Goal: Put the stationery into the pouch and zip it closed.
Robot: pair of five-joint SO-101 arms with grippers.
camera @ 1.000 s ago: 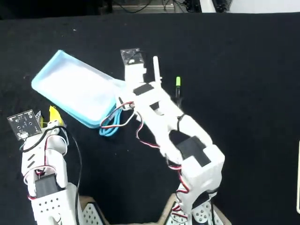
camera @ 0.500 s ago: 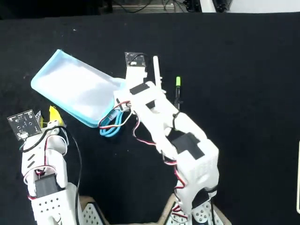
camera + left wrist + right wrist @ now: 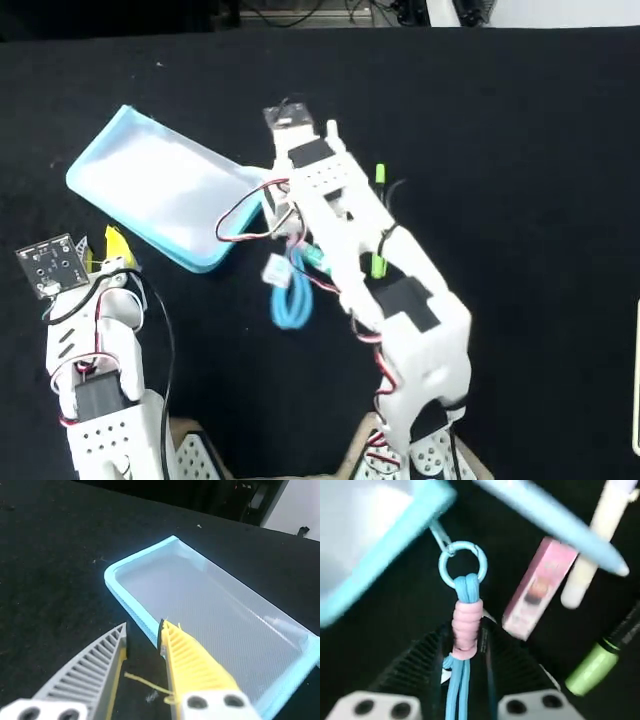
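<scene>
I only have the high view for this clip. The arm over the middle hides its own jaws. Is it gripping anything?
Observer: Yes. In its wrist view the right gripper has its jaws shut on the pink-wrapped part of the blue strap.
Reviewer: Is that strap attached to the pouch?
Observer: It loops through a ring, and a small clip joins that ring to the edge of the pouch.
Reviewer: And the left arm?
Observer: The left gripper has its jaws open with nothing between them, tips beside the pouch's edge.
</scene>
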